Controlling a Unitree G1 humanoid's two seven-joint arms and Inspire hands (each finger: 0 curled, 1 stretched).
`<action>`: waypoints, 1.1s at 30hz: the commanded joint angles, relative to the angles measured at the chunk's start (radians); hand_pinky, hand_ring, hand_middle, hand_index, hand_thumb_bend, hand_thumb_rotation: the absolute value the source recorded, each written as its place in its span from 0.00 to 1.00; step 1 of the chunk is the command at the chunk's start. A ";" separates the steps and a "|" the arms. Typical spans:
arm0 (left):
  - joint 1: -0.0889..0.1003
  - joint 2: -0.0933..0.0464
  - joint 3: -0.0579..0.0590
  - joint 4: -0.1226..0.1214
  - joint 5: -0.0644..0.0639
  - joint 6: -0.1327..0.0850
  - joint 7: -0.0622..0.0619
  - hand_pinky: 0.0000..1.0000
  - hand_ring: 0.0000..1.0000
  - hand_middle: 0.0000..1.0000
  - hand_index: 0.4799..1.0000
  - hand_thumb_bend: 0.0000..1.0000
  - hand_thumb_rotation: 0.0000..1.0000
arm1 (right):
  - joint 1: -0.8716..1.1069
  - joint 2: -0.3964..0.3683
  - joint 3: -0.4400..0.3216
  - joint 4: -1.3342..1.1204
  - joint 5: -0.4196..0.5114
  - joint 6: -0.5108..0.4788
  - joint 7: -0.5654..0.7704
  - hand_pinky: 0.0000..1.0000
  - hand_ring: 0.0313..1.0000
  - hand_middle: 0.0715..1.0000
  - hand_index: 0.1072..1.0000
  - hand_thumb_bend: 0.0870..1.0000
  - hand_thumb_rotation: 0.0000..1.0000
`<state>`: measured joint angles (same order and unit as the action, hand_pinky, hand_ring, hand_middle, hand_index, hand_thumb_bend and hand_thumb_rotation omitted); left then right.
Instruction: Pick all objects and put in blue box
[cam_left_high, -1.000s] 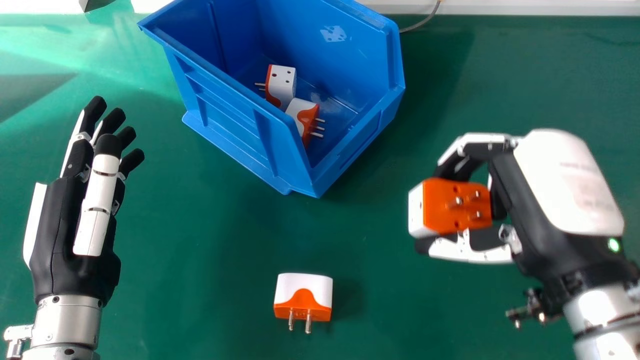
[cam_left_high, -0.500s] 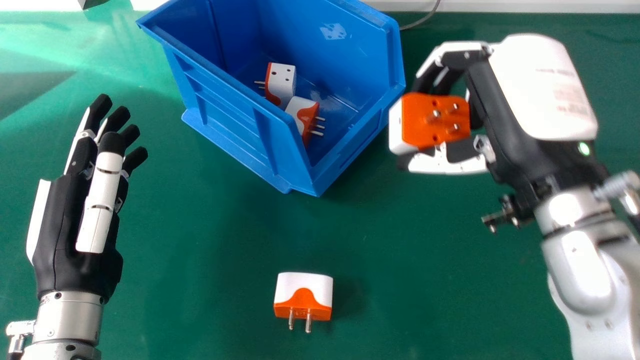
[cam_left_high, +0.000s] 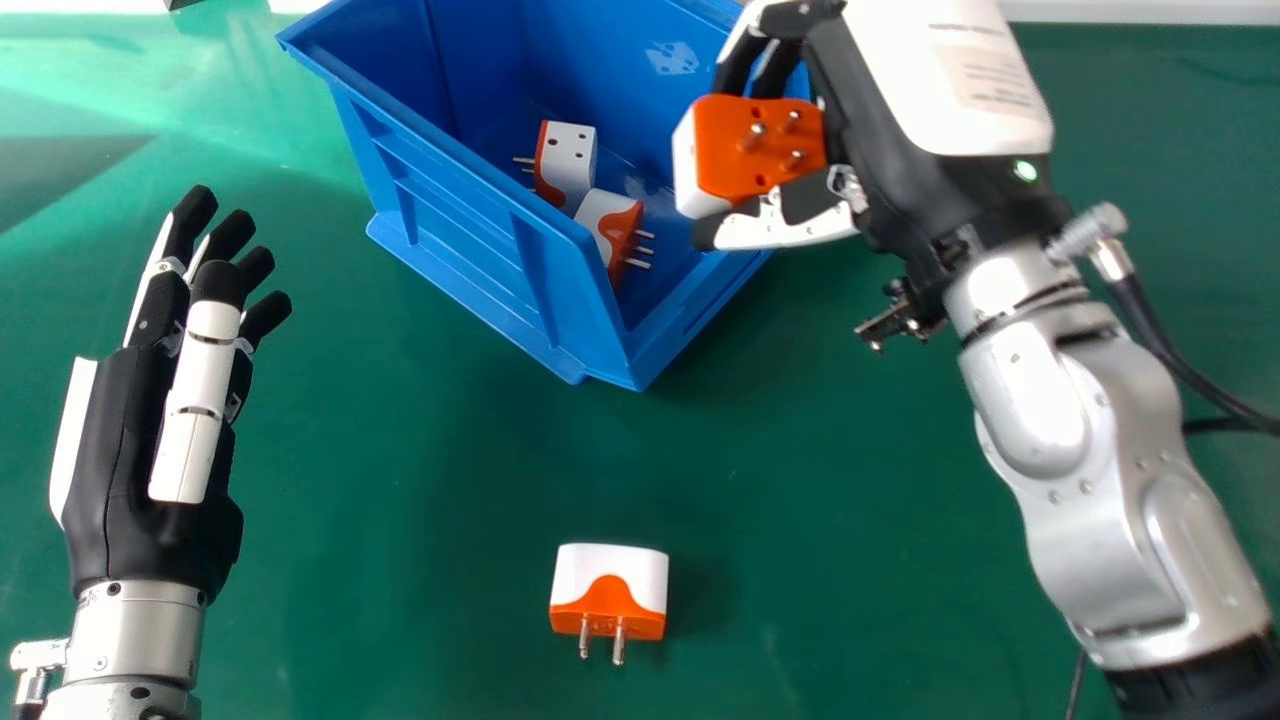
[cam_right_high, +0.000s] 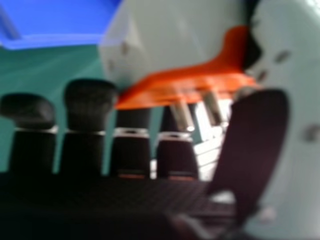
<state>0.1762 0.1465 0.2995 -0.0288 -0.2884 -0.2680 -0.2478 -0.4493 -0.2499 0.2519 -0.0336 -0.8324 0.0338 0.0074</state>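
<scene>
The right hand has swung in from the right and gone farther out, and the plug it holds has come along with it. Now that plug looks to be up over the right side of the blue box.

Nearest of all, one loose plug lies on the green surface, its pins pointing to the near side. Nobody is touching it. Over on the left, the left hand has straight, open fingers with nothing in them.

Farther out, the right fingers are bent, with the thumb on the near side, and they pinch the held plug. Its pins stick out, and I think the grip looks good.

Farthest off, inside the box, are a plug with pins to the left and a plug with pins to the right.

So two are in, one is nearly there, and one is left. I'd say it's past halfway. Next the fingers should let go inside the box.
</scene>
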 joint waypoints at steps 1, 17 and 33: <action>-0.011 0.014 0.003 -0.012 0.001 -0.012 -0.004 0.89 0.92 0.94 0.89 0.51 0.76 | -0.077 0.014 0.017 0.042 -0.003 -0.020 -0.048 0.13 0.14 0.17 0.41 0.43 0.13; -0.025 0.017 0.005 0.005 0.000 -0.018 -0.019 0.89 0.92 0.93 0.87 0.53 0.75 | -0.406 0.078 0.133 0.523 0.009 -0.020 -0.101 0.18 0.21 0.25 0.41 0.44 0.12; 0.002 0.007 0.008 -0.015 0.005 -0.024 0.002 0.89 0.92 0.93 0.87 0.51 0.75 | -0.684 0.162 0.208 1.104 0.025 -0.094 -0.255 0.20 0.24 0.31 0.43 0.45 0.06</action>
<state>0.1724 0.1494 0.3009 -0.0174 -0.2845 -0.2710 -0.2470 -1.0773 -0.0938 0.4575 1.0635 -0.8253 -0.0536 -0.2173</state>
